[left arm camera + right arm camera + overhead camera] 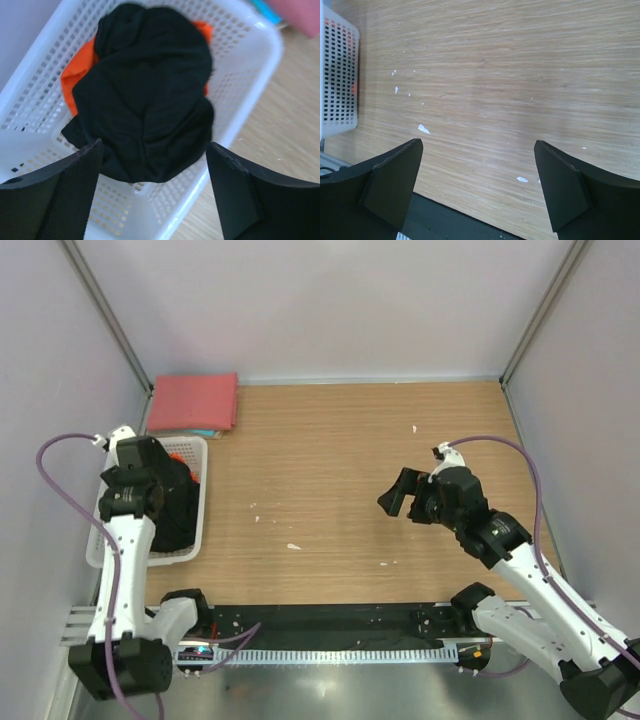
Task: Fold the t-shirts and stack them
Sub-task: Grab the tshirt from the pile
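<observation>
Wood-grain table (285,165) shows at the lower right of the left wrist view. A white mesh basket (250,65) stands on it and fills most of the frame. Left gripper (154,149): fingers spread wide, nothing between them, hanging above the basket. Black t-shirt (150,90) is bunched in a heap inside the basket, just ahead of the fingertips; cannot tell whether the tips touch the cloth. Orange t-shirt (80,70) lies under it, showing at the heap's frame-left side and again at its far edge. Pinkish-red t-shirt (302,12) is outside the basket, beyond its far corner. Right wrist view: right gripper (477,147) has its fingers wide apart too, holding nothing, over the table. Small white flecks (423,129) are scattered below and ahead of it, and the basket wall is well off to frame-left. Top view: left gripper over the basket. The pinkish-red t-shirt lies folded flat just past the basket's far end, a thin teal edge (205,433) showing beneath it. The right gripper is well apart from all three shirts.
</observation>
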Controlling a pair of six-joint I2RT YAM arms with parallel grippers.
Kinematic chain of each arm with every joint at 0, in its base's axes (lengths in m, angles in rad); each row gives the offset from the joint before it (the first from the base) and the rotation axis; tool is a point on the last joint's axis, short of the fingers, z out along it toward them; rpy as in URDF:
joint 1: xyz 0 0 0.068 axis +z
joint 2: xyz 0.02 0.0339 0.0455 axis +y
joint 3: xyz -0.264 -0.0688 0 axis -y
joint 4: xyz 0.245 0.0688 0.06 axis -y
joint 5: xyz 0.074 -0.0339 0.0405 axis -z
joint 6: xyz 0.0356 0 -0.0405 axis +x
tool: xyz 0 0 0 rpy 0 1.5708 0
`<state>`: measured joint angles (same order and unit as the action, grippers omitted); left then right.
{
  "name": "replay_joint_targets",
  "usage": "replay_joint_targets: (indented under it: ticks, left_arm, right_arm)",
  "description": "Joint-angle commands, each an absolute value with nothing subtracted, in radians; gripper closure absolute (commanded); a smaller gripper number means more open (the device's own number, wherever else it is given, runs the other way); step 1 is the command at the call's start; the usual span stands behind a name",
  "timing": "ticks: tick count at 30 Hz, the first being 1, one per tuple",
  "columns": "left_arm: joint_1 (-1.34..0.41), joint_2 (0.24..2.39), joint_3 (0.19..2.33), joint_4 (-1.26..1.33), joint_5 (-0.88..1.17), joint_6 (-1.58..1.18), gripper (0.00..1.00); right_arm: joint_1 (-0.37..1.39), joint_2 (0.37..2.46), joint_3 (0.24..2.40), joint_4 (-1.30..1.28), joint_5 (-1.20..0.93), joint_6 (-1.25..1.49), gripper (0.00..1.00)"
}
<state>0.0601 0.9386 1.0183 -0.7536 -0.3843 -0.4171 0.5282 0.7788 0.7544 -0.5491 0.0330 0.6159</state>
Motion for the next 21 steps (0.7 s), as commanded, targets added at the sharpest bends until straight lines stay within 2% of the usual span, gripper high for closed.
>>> replay_joint_targets:
  ticks: [1,2,4,9,10,13,15,18,20,21]
  left_arm:
    - [0.179,1.058,0.976,-0.736,-0.243,-0.433,0.18]
    - [0.225,1.090,0.968,-0.710,-0.166,-0.442,0.22]
    - [0.245,1.195,0.969,-0.695,-0.147,-0.465,0.32]
    - [0.244,1.379,1.014,-0.669,-0.132,-0.488,0.41]
    - [0.245,1.429,1.032,-0.672,-0.132,-0.482,0.47]
    - [0.245,1.494,1.057,-0.703,-0.176,-0.476,0.58]
    - [0.245,1.512,1.060,-0.699,-0.189,-0.469,0.59]
    - [0.252,1.536,1.075,-0.709,-0.170,-0.469,0.87]
    - [0.250,1.533,1.104,-0.733,-0.137,-0.466,0.99]
    - [0.250,1.525,1.123,-0.748,-0.135,-0.462,1.00]
  right_arm:
    - [0.528,0.761,0.772,-0.523,-0.067,0.617,0.00]
    - [0.526,0.743,0.762,-0.520,-0.081,0.612,0.00]
    - [0.528,0.729,0.758,-0.520,-0.098,0.604,0.00]
    - [0.528,0.684,0.767,-0.537,-0.091,0.600,0.00]
    - [0.528,0.680,0.769,-0.540,-0.094,0.600,0.00]
    - [0.528,0.658,0.776,-0.549,-0.095,0.601,0.00]
    - [0.528,0.650,0.784,-0.555,-0.094,0.600,0.00]
    - [0.528,0.634,0.788,-0.557,-0.081,0.600,0.00]
    - [0.528,0.630,0.793,-0.557,-0.083,0.600,0.00]
    - [0.528,0.632,0.795,-0.555,-0.086,0.600,0.00]
